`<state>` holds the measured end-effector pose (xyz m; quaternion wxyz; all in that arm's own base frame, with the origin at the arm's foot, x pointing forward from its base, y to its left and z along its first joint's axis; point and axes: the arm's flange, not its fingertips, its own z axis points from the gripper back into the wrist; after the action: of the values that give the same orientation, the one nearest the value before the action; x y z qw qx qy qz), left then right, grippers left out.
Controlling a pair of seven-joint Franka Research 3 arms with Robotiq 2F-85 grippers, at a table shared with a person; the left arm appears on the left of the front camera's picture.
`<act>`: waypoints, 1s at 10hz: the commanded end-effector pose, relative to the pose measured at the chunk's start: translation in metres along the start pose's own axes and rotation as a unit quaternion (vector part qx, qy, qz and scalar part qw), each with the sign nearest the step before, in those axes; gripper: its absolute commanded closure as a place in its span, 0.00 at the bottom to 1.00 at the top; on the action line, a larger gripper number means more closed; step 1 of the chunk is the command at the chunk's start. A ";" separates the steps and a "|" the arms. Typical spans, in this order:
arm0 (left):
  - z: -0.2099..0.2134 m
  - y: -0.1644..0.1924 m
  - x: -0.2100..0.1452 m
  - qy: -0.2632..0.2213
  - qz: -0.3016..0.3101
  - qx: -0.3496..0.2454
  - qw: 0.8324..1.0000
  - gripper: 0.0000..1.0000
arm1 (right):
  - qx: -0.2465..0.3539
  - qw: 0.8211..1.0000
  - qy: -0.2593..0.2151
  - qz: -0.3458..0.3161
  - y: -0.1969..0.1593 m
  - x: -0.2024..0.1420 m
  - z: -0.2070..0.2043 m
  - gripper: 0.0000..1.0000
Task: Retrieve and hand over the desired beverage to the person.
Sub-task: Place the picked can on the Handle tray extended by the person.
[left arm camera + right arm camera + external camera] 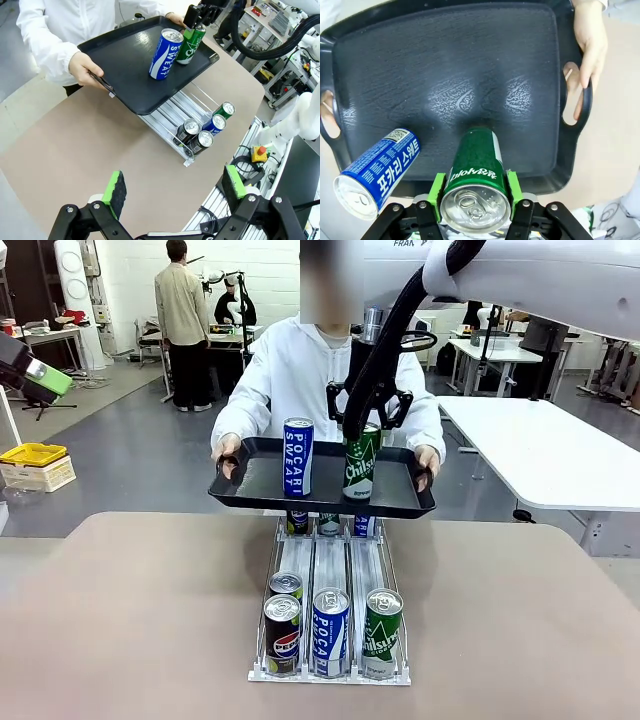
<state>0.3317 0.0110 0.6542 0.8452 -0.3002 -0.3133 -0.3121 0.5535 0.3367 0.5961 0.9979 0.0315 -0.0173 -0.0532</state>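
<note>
The person (300, 370) in a white hooded jacket holds a black tray (255, 490) with both hands above the far table edge. On the tray stands a blue Pocari Sweat can (298, 455). Beside it is a green Chilsung can (361, 465), slightly tilted, its base at the tray floor. My right gripper (365, 430) is shut on the green can (475, 165), green pads (438, 190) on both sides. My left gripper (175, 185) hangs open and empty over the near table, far from the tray (125, 65).
A clear can rack (330, 640) stands mid-table under the tray's front edge, with a Pepsi can (282, 633), a blue can (330, 632) and a green can (381, 632) at its front. The person's hand (590, 45) grips the tray handle. White tables stand at right.
</note>
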 end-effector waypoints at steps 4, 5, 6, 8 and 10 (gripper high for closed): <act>0.001 0.002 0.000 -0.008 -0.009 -0.008 1.000 0.00 | -0.009 1.000 0.009 0.014 0.007 0.004 0.011 0.55; 0.001 0.002 0.000 -0.008 -0.009 -0.008 1.000 0.00 | -0.011 1.000 0.008 0.017 0.007 0.003 0.010 0.91; 0.001 0.002 0.000 -0.008 -0.009 -0.008 1.000 0.00 | -0.012 1.000 0.009 0.020 0.007 0.003 0.010 1.00; 0.001 0.002 0.000 -0.008 -0.009 -0.008 1.000 0.00 | -0.013 1.000 0.010 0.022 0.008 0.002 0.008 1.00; 0.001 0.002 0.000 -0.008 -0.009 -0.008 1.000 0.00 | -0.012 1.000 0.014 0.025 0.008 0.002 0.008 0.00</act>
<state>0.3316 0.0110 0.6542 0.8452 -0.3003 -0.3133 -0.3120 0.5488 0.3400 0.5967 0.9989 0.0263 -0.0085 -0.0377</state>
